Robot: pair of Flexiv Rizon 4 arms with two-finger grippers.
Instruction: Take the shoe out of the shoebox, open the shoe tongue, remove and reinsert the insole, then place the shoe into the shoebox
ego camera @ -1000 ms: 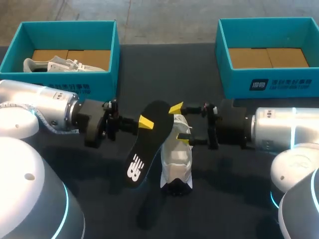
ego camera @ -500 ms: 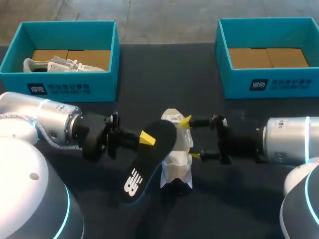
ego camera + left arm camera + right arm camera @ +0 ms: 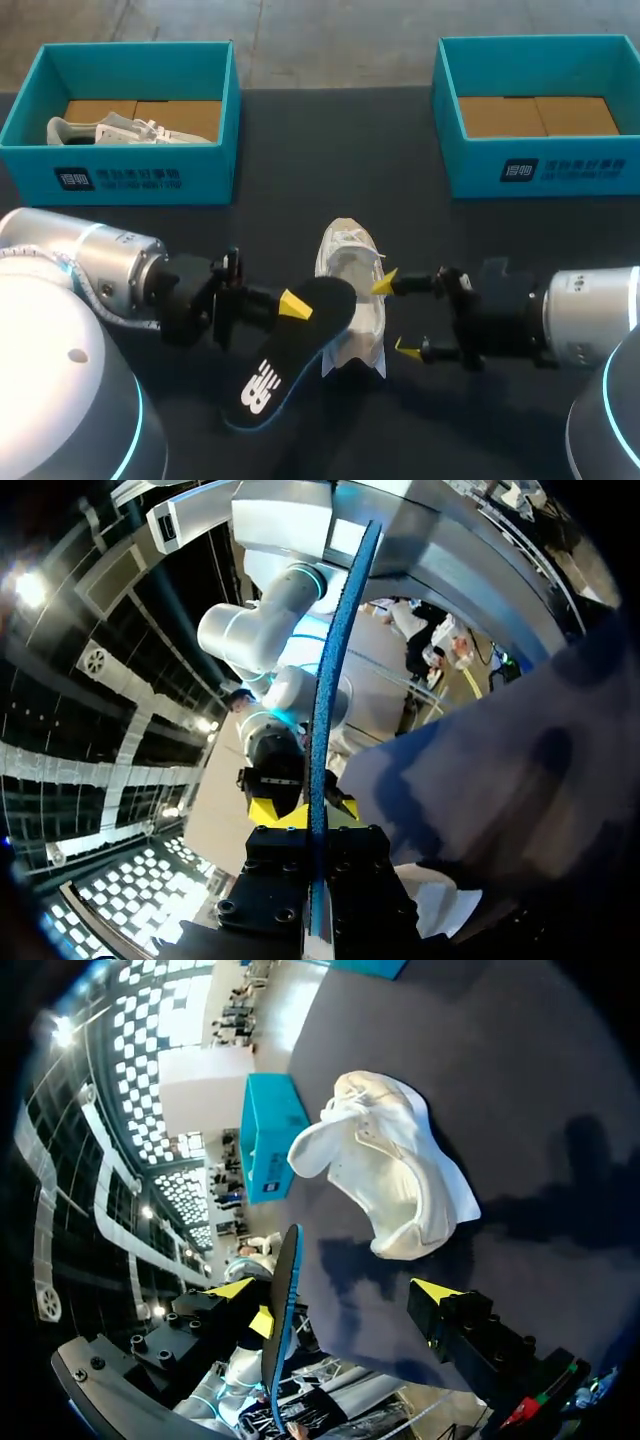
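Roughly mid-table, a white shoe lies on the dark table, outside both boxes. The left gripper is clamped on a black insole, which tilts beside the shoe and overlaps its left side. A white logo is printed on the insole; it reads NB. In the left wrist view, the insole shows edge-on with a blue rim, pinched between the fingers. The right gripper is spread wide, holding nothing, just right of the shoe. A teal left shoebox holds a second shoe. The teal right shoebox shows a cardboard floor. Both bear black front labels.
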